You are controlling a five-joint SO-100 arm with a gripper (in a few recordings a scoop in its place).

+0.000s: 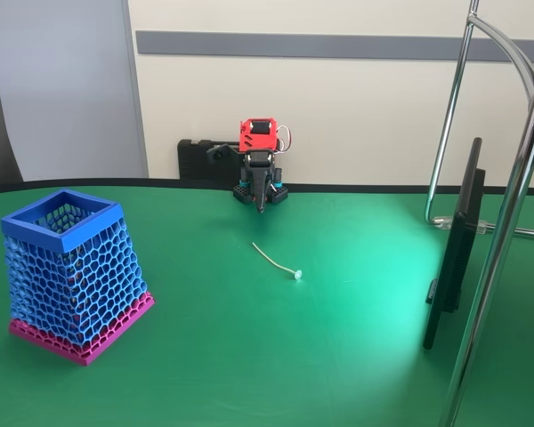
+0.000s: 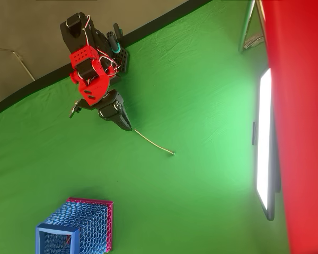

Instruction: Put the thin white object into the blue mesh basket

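Waiting at start: gripper (image 1: 262,206) folded near base, jaws together, empty. Thin white object (image 1: 276,261) lies loose on green table (image 1: 338,356) (knob end nearest camera). Next: reach, pinch strand, carry to blue mesh basket (image 1: 44,233).

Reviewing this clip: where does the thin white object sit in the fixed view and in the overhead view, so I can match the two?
Fixed view: the thin white object lies on the green table just right of centre, in front of the gripper.
Overhead view: the thin white object lies just below centre, slanting down-right from the gripper.
Shared landmark: the blue mesh basket, lower left in both.
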